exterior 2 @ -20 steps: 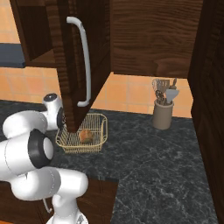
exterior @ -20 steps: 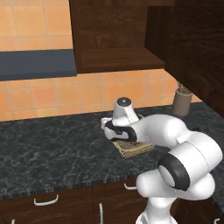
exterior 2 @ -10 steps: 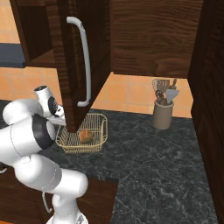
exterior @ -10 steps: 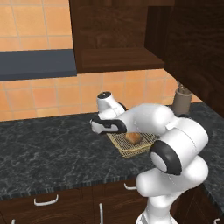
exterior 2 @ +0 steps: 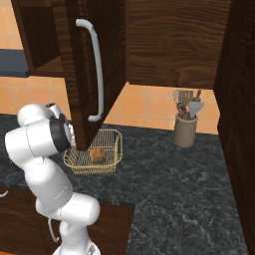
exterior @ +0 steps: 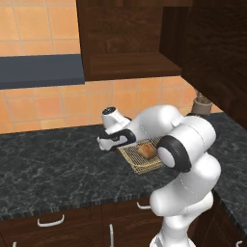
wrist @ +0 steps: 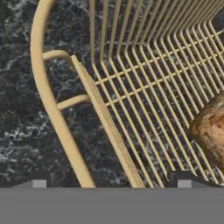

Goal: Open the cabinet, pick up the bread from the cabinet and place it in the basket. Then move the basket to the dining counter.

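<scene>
My claw (wrist: 111, 181) hung wide open, straddling the basket (wrist: 48, 109) rim directly below; bread (wrist: 212, 131) lay just inside.

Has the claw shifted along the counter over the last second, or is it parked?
Yes. The claw has swung leftward, from over the basket to beside its left rim, jaws open; the basket sits where it was.

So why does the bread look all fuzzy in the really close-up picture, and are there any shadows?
In the hand view the bread sits at the right edge, so close that its surface renders soft, while the basket wires stay crisp. In the right base view the light is even, with a faint shadow under the basket. In the left base view the cabinet underside is dark.
</scene>
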